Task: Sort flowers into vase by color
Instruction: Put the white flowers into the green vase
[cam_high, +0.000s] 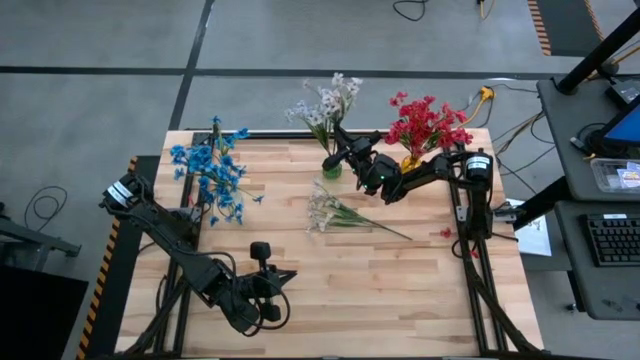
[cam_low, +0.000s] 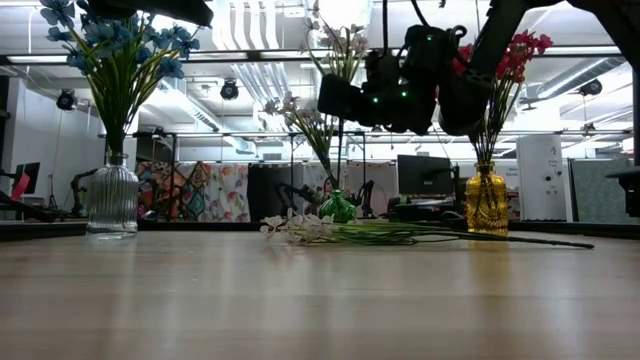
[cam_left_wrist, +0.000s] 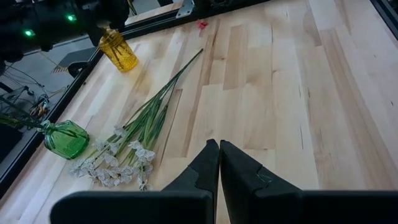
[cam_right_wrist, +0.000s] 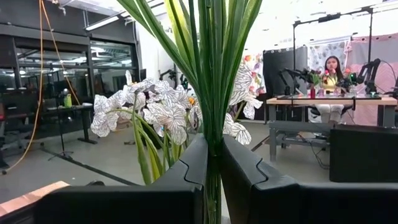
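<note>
A white flower spray (cam_right_wrist: 163, 115) is clamped by its stems in the right gripper (cam_high: 343, 158), held just above the green vase (cam_high: 332, 168). A second white spray (cam_high: 335, 213) lies on the table (cam_high: 400, 290) just in front of that vase. The left gripper (cam_left_wrist: 219, 163) is closed on nothing, well away from the vase near the table's front edge.

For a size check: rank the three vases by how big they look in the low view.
1. Clear vase, largest
2. Yellow vase
3. Green vase, smallest

The vases stand at about the same depth, so the order is fairly safe.
</note>
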